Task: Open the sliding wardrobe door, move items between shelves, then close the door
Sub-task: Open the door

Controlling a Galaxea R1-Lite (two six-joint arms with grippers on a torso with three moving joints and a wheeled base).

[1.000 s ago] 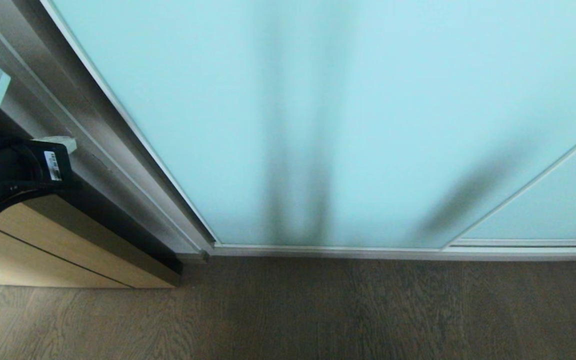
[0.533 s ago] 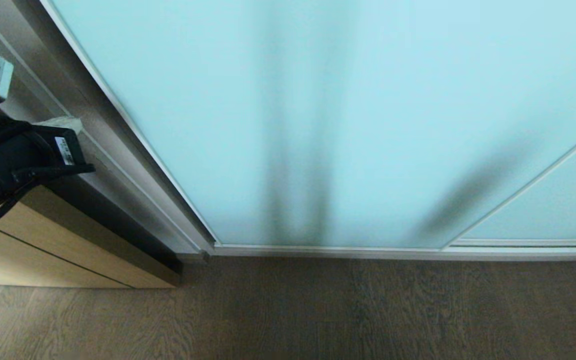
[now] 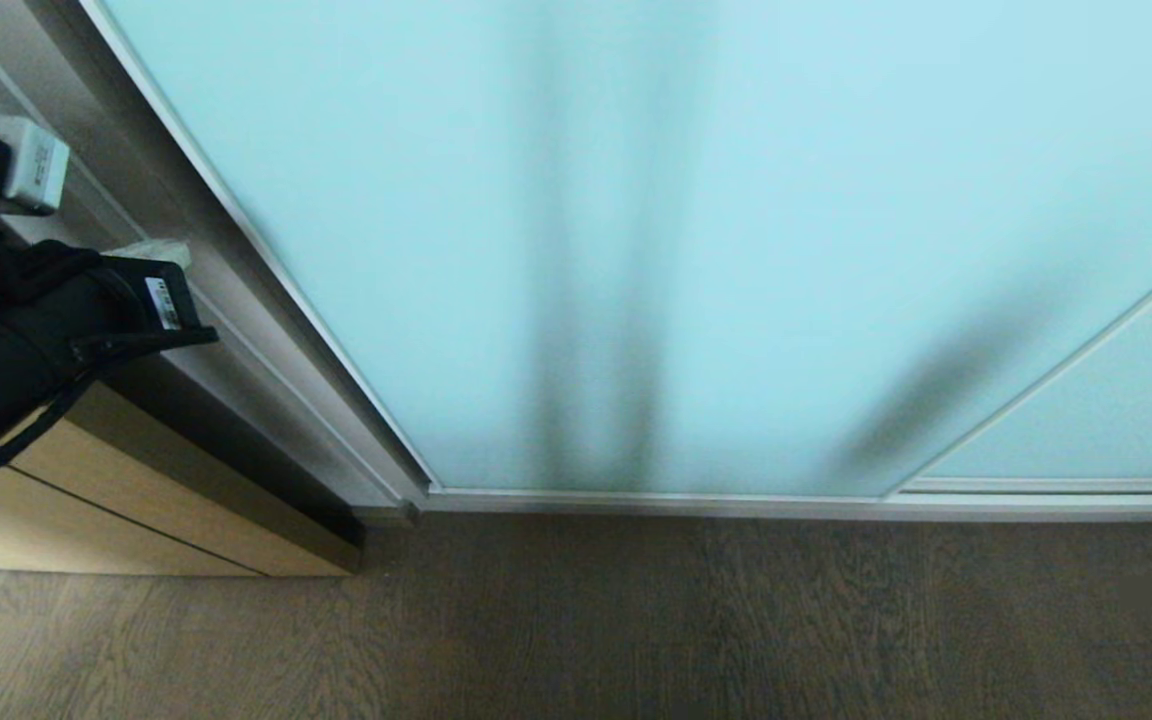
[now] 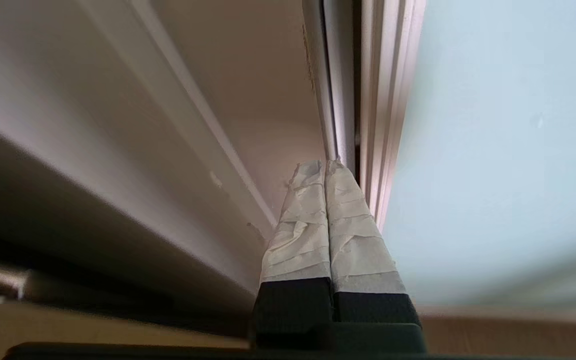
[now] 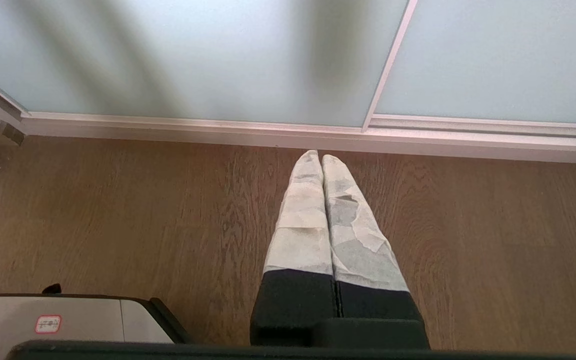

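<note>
The sliding wardrobe door (image 3: 696, 220), a frosted pale blue-green panel in a thin silver frame, fills most of the head view and stands closed. My left gripper (image 4: 325, 164) is shut and empty, its taped tips close beside the door's left frame edge (image 4: 375, 125), between that edge and the wall jamb. In the head view the left gripper (image 3: 154, 250) shows at the far left. My right gripper (image 5: 320, 156) is shut and empty, hanging over the wood floor in front of the door (image 5: 193, 60). The items and the shelves are hidden behind the door.
A light wood panel (image 3: 136, 510) stands at the lower left beside the grey jamb (image 3: 236, 330). A second glass panel (image 3: 1116, 400) overlaps at the right. The bottom track (image 3: 786, 503) meets the wood floor (image 3: 636, 620). My base corner (image 5: 68, 320) shows low.
My left arm has moved to the right, closer to the door's left edge. The right arm and the door have not moved.
</note>
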